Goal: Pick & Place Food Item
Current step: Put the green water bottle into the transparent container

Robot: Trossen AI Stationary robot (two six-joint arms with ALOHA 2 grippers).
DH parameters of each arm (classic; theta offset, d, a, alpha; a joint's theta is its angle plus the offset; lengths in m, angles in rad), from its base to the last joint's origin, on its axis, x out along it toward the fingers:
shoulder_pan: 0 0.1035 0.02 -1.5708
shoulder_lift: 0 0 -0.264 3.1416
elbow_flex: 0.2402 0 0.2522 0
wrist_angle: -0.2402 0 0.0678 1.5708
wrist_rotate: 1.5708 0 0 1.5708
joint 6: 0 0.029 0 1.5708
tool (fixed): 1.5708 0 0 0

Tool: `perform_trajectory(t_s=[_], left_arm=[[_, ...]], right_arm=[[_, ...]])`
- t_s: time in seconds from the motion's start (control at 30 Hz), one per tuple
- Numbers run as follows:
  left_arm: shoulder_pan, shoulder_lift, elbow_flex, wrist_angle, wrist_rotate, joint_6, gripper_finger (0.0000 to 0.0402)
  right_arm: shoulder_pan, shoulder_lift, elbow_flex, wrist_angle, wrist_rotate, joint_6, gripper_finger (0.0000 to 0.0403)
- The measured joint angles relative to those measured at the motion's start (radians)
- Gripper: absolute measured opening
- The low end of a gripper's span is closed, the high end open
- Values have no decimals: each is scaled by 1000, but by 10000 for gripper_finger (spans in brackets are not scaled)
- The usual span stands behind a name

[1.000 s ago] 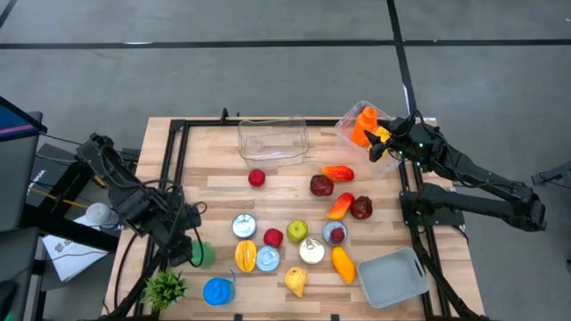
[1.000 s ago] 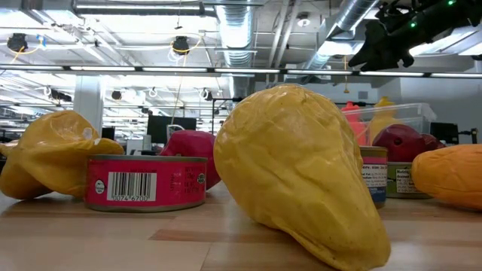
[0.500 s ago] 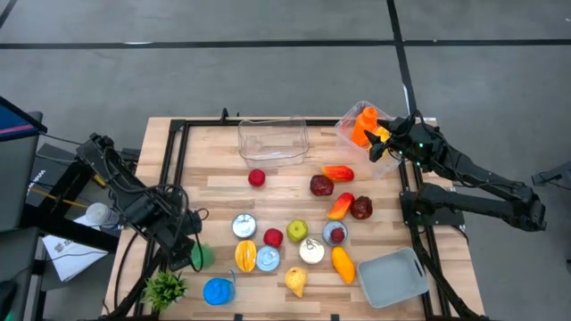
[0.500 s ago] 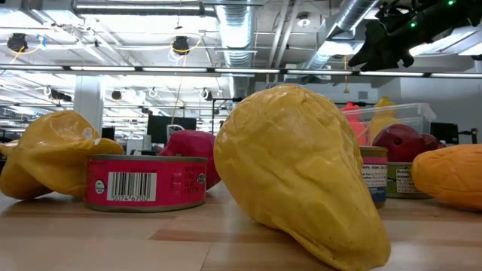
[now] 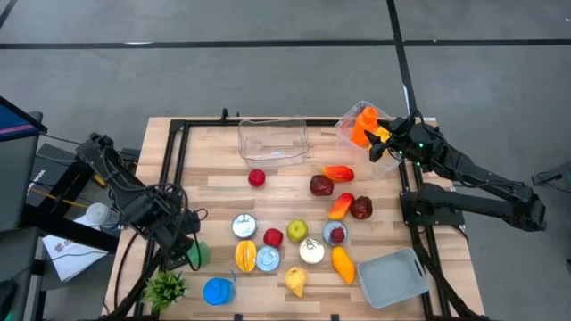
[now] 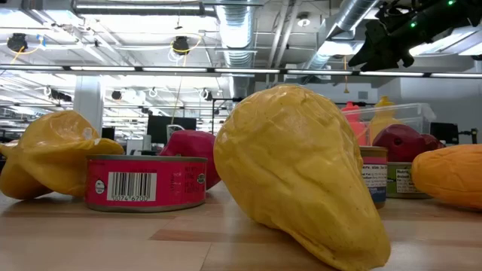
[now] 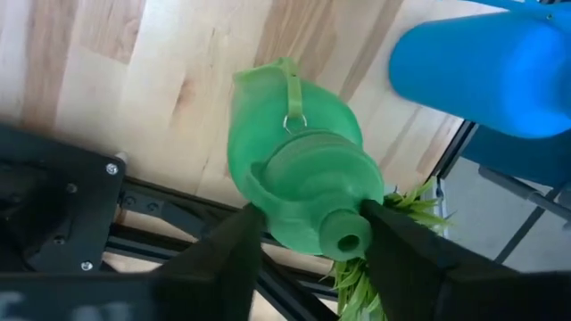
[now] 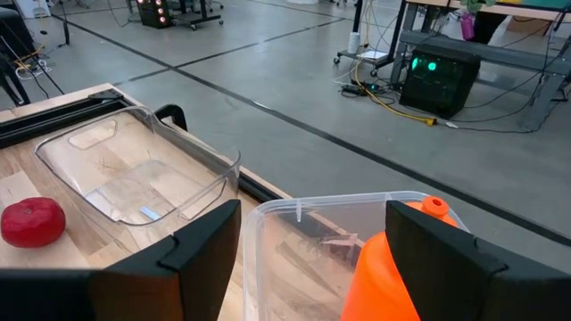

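A green food item point(image 7: 303, 169) with a round spout stands on the wooden table near its left front corner point(image 5: 200, 255). My left gripper point(image 7: 312, 223) points down over it, one finger on each side of its spout end point(image 5: 187, 252). My right gripper point(image 8: 312, 250) hovers open at the far right point(image 5: 382, 143), above a clear container point(image 8: 303, 232) holding an orange item point(image 8: 393, 267). It holds nothing. My left gripper is closing on the green item with its two fingers, on the two sides of the spout end. The fingers come from above, pointing down. The item stands upright on the table.
A blue item point(image 5: 217, 291) and a small green plant point(image 5: 165, 287) lie close by the green item. Cans and fruit crowd the table's middle point(image 5: 297, 232). An empty clear tub point(image 5: 272, 140) stands at the far edge, a grey tray point(image 5: 391, 276) at the near right.
My left gripper has tipped a little further over the green item and now covers more of it. The item has stayed on the table.
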Motion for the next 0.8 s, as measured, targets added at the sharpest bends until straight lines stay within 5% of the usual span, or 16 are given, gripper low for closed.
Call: perform_trajectory(t_s=[0.2, 0.8], left_arm=[[0, -1, 0, -15, -8, 9, 110], [64, -103, -7, -2, -129, 48, 60]], right_arm=[[0, 0, 0, 0, 1, 0, 271], [115, 118, 0, 29, -50, 8, 271]])
